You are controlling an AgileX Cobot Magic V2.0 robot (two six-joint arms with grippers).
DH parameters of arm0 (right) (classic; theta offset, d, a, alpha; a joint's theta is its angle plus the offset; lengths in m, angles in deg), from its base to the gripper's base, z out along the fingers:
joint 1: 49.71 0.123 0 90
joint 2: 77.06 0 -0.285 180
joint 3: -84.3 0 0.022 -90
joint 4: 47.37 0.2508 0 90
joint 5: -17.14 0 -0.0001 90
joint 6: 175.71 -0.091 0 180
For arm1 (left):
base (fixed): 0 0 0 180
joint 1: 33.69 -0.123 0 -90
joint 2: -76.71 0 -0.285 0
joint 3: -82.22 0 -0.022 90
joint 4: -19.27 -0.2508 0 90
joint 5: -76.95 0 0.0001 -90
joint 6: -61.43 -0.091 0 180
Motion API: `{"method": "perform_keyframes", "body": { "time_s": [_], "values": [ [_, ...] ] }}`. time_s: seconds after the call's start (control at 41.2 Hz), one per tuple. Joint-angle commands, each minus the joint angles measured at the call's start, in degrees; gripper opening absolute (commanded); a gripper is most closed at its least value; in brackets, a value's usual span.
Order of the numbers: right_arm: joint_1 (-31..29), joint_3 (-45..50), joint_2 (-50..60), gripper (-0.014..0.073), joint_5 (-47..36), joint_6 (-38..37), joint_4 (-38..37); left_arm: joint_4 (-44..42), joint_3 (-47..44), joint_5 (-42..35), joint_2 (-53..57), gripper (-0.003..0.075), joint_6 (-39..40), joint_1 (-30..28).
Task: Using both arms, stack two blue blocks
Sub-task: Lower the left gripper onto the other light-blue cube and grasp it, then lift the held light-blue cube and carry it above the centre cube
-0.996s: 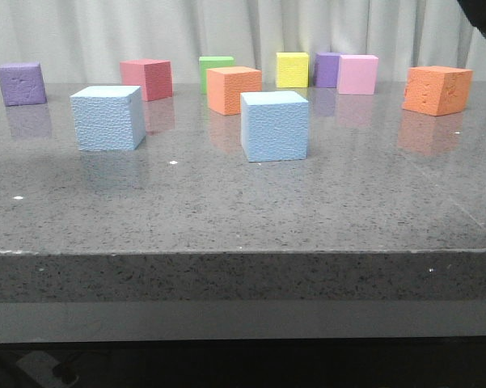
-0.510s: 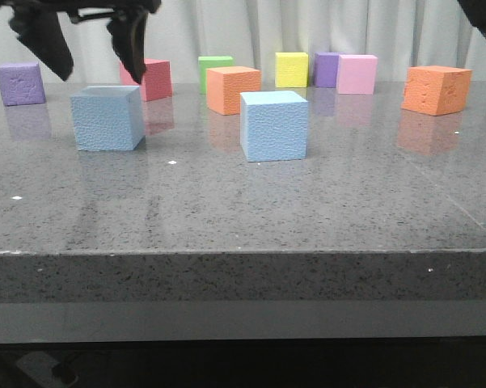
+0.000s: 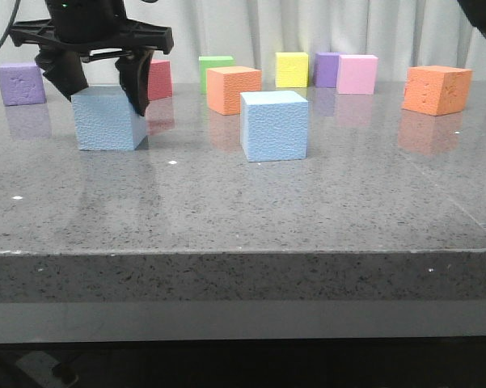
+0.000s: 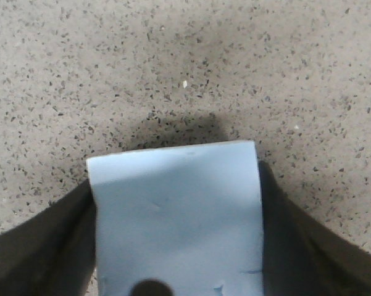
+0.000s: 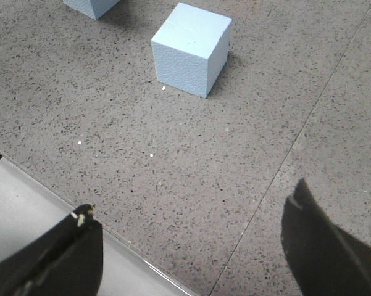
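Observation:
One blue block [image 3: 107, 120] sits on the grey table at the left. My left gripper [image 3: 105, 93] has come down over it, with one dark finger [image 4: 43, 246] close along each side. The jaws are spread to the block's width and it still rests on the table; in the left wrist view the blue block [image 4: 176, 216] fills the space between them. The second blue block [image 3: 274, 125] stands alone at the centre and also shows in the right wrist view [image 5: 191, 49]. My right gripper [image 5: 191, 246] is open and empty, high over the table's front edge.
Along the back stand a purple cube [image 3: 21, 83], a red cube [image 3: 157, 78], a green cube [image 3: 215, 65], an orange cube [image 3: 233, 90], a yellow cube [image 3: 292, 69], a pink cube [image 3: 357, 73] and a second orange cube [image 3: 437, 90]. The table's front edge [image 3: 243, 252] is near.
My left gripper came into view from above and has dropped down around the left blue block. The blocks have not moved.

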Motion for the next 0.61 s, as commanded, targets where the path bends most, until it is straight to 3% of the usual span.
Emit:
{"method": "perform_keyframes", "body": {
  "time_s": [0.0, 0.121, 0.243, 0.583],
  "values": [
    [-0.32, -1.23, 0.69, 0.0598, -3.16, 0.51, 0.96, 0.93, 2.47, -0.61, 3.05, 0.0343, 0.30, 0.32],
    [-0.32, -1.23, 0.69, 0.0598, -3.16, 0.51, 0.96, 1.29, 5.39, 1.82, 3.05, 0.0344, -3.60, 0.45],
    [-0.32, -1.23, 0.69, 0.0598, -3.16, 0.51, 0.96, 6.06, 10.28, 4.15, 3.05, 0.0344, -12.55, 0.45],
    [-0.32, -1.23, 0.69, 0.0598, -3.16, 0.51, 0.96, 31.24, 22.40, 9.04, 3.05, 0.0344, -53.77, 1.52]
  ]
}}
